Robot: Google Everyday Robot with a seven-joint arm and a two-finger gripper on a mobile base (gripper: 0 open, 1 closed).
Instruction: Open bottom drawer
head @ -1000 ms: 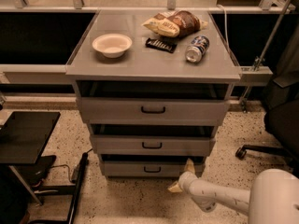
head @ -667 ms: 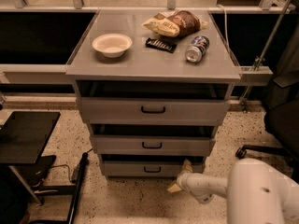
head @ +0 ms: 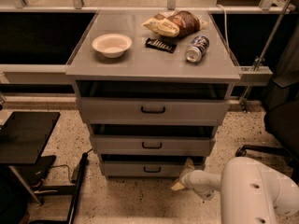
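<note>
Hovering low at the cabinet's [head: 152, 69] bottom right corner, the gripper [head: 183, 175] has its two tan fingers [head: 178, 185] spread apart and holds nothing. The upper finger lies by the right end of the bottom drawer [head: 126, 169]; I cannot tell whether it touches. That drawer is the cabinet's lowest, just above the floor, and its black handle [head: 152, 170] is untouched. On the cabinet's top are a bowl [head: 112, 45], a bag [head: 175, 23], a can [head: 197, 49] and a dark bar [head: 160, 45].
</note>
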